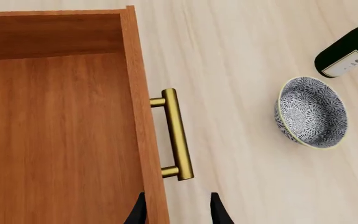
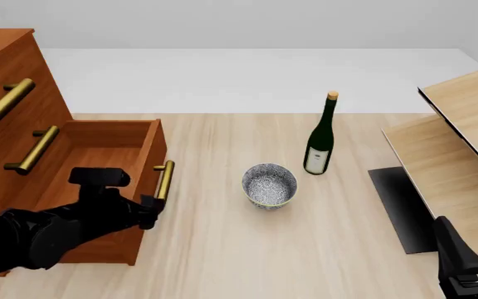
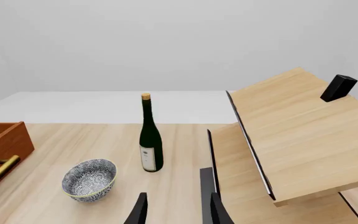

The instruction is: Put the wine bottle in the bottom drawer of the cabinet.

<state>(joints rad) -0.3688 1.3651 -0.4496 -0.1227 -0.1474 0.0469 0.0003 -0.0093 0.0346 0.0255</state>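
Note:
The wine bottle (image 2: pixel 320 140) stands upright on the table behind the bowl; it shows in the right wrist view (image 3: pixel 149 140), and its base shows in the left wrist view (image 1: pixel 347 51). The cabinet (image 2: pixel 7 81) stands at the left with its bottom drawer (image 2: pixel 98 146) pulled out and empty inside (image 1: pixel 54 135). My left gripper (image 2: pixel 150 210) is open and empty just in front of the drawer's brass handle (image 1: pixel 177 134), its fingertips (image 1: pixel 138 212) astride the drawer's front wall. My right gripper (image 2: pixel 474 240) is open and empty at the near right, far from the bottle.
A grey speckled bowl (image 2: pixel 269 185) sits between the drawer and the bottle. Pale light-wood furniture (image 2: pixel 463 131) with a slanted top stands at the right, beside a black mat (image 2: pixel 397 205). Two upper drawer fronts with brass handles (image 2: pixel 7 103) are shut.

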